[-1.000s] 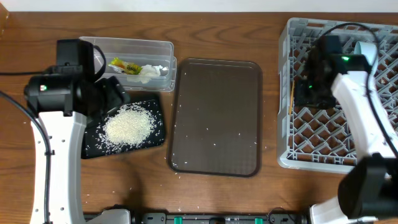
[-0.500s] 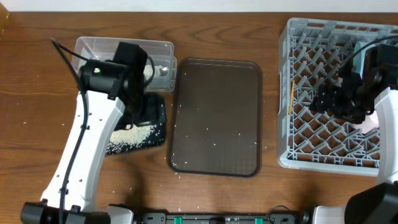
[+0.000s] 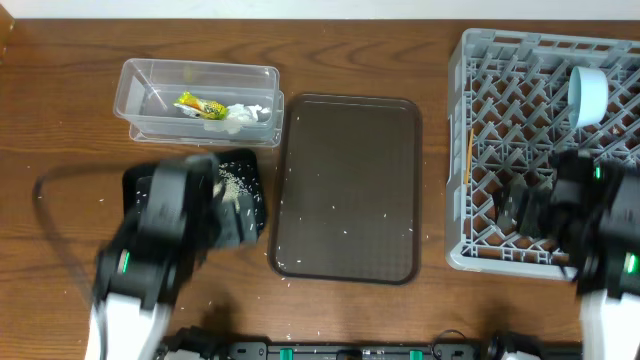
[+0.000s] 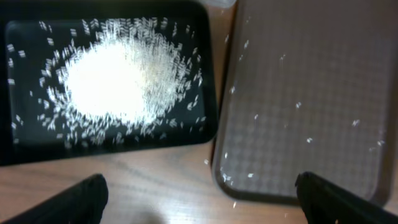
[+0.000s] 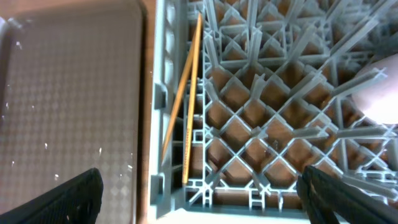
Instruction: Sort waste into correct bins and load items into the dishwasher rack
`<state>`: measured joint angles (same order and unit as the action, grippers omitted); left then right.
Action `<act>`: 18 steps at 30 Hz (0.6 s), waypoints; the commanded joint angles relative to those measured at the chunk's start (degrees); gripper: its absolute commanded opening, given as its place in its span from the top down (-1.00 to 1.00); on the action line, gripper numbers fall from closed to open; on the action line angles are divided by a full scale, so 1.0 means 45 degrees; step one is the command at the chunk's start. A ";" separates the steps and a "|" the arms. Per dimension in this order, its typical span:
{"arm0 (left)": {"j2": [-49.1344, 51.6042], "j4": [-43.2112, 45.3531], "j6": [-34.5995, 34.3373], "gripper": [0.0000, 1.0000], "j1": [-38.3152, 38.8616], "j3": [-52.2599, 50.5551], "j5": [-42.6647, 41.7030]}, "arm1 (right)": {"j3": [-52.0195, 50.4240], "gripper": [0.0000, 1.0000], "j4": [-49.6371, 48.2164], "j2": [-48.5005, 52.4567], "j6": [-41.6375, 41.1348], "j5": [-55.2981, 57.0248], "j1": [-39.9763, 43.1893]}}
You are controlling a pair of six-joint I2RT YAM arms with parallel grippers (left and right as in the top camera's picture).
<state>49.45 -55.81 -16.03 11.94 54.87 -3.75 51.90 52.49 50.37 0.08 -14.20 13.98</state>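
The clear tub (image 3: 200, 88) at the back left holds the yellow-green wrapper (image 3: 197, 103) and the white tissue (image 3: 243, 114). Rice (image 4: 109, 78) lies heaped in the black tray (image 4: 208, 93), with stray grains on the brown tray (image 4: 311, 81). My left gripper (image 4: 199, 208) hovers open over the black tray, nothing between its fingers. The grey rack (image 3: 480, 150) holds the chopsticks (image 5: 185, 93) along its left wall, a pale-blue bowl (image 3: 588, 96) on edge and a pinkish cup (image 5: 384, 93). My right gripper (image 5: 202, 205) stands open and empty above the rack's front left corner.
The dark-brown serving tray (image 3: 347, 190) lies between the black tray and the rack, dotted with rice grains. My left arm (image 3: 165, 240) covers most of the black tray from above. Loose grains are scattered on the table near the front edge.
My left arm swung back from the tub toward the table's front, over the black tray. The right arm drew back to the rack's front and its jaws opened wide; the bowl now shows.
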 commanded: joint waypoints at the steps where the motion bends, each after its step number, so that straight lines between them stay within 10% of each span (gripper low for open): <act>1: -0.2239 0.0821 0.0117 -0.99 0.0005 -0.1404 0.0316 | -0.1107 -0.99 -0.0549 -0.1685 0.0044 -0.0044 0.0044; 18: -0.5333 0.0563 0.0121 -0.98 0.0010 -0.1851 0.0316 | -0.1637 -0.99 0.1258 -0.3667 0.0049 -0.0039 0.0044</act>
<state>25.65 -53.17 -16.03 11.94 46.94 -2.98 44.91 58.06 34.00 0.05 -14.20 13.98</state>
